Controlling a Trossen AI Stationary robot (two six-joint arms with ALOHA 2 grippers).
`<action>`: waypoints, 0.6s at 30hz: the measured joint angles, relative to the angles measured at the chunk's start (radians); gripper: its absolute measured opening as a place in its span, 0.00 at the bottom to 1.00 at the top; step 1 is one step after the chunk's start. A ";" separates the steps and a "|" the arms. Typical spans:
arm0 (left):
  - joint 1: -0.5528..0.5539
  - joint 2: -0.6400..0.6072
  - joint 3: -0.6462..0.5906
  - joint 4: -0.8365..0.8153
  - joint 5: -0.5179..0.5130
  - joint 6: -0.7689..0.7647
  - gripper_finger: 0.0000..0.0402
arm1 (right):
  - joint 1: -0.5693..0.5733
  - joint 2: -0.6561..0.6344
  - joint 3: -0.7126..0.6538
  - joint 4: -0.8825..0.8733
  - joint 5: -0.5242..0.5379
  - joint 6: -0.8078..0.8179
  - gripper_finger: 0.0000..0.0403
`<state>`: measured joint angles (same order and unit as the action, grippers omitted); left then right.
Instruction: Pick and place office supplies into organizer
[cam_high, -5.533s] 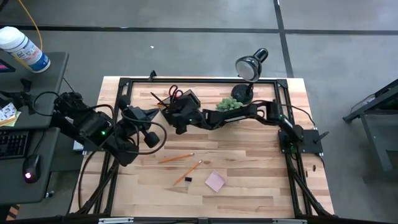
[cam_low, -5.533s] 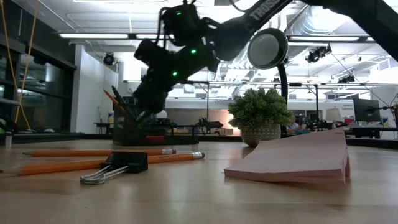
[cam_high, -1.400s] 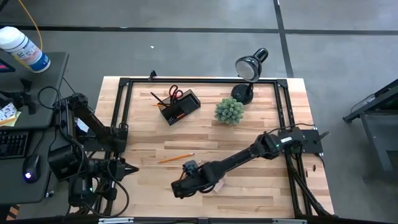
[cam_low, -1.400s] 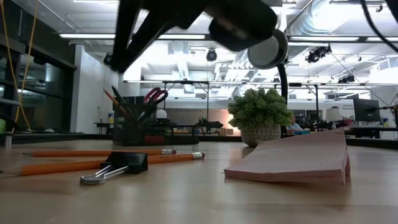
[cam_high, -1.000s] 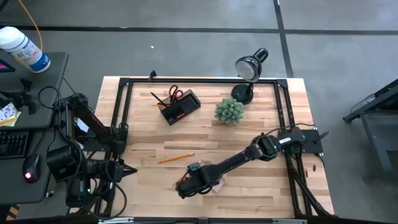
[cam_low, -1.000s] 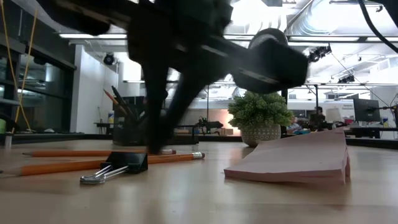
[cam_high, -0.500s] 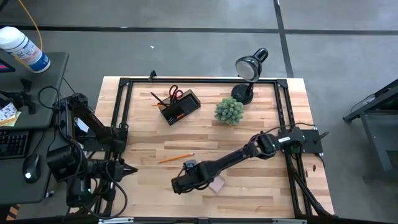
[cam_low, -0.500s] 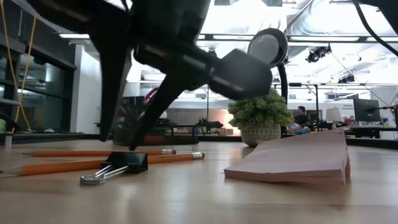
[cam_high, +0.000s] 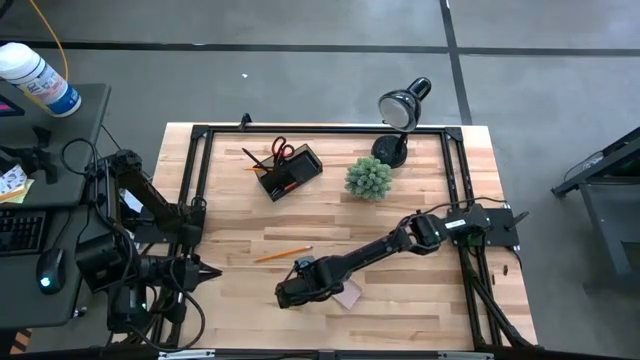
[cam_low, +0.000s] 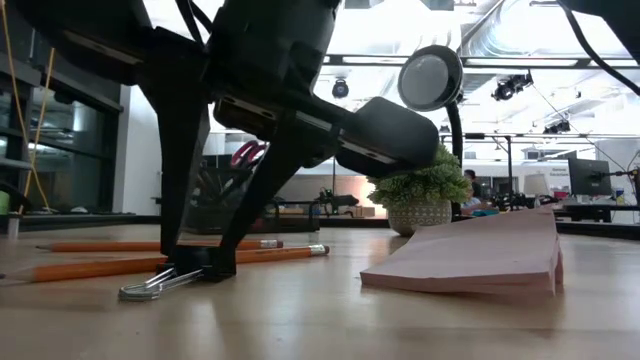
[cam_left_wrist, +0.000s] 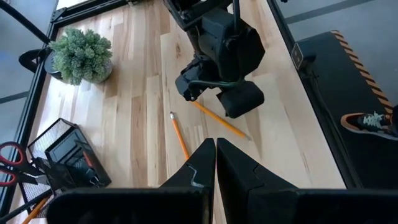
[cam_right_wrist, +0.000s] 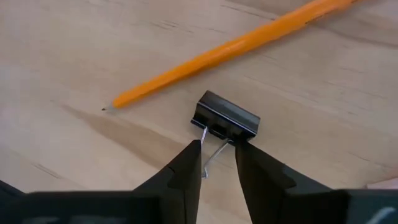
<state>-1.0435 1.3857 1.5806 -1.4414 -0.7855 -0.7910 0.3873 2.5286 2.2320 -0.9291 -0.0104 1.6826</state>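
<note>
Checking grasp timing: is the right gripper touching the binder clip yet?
Cannot tell. In the right wrist view the right gripper stands open astride the binder clip's wire handles; its fingertips sit too close to show contact or gap.

Right pincer (cam_right_wrist: 216, 163) moved from organizer (cam_high: 290, 172) at upper centre down to binder clip (cam_right_wrist: 225, 118) at lower centre, jaws now parted astride its wire handles, clip nudged slightly; left pincer (cam_left_wrist: 215, 163) pulled back to the worktop's lower left.
</note>
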 joint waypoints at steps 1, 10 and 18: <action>0.000 0.000 0.000 0.000 -0.004 0.000 0.01 | 0.000 0.000 0.000 -0.001 -0.003 0.003 0.24; 0.000 0.000 0.000 -0.001 -0.012 0.012 0.01 | -0.013 0.001 0.000 -0.041 0.004 -0.045 0.24; 0.000 0.000 0.000 -0.004 -0.012 0.013 0.01 | -0.025 0.002 0.000 -0.059 0.005 -0.094 0.24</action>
<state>-1.0435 1.3857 1.5806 -1.4456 -0.7979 -0.7780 0.3618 2.5305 2.2322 -0.9885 -0.0058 1.5885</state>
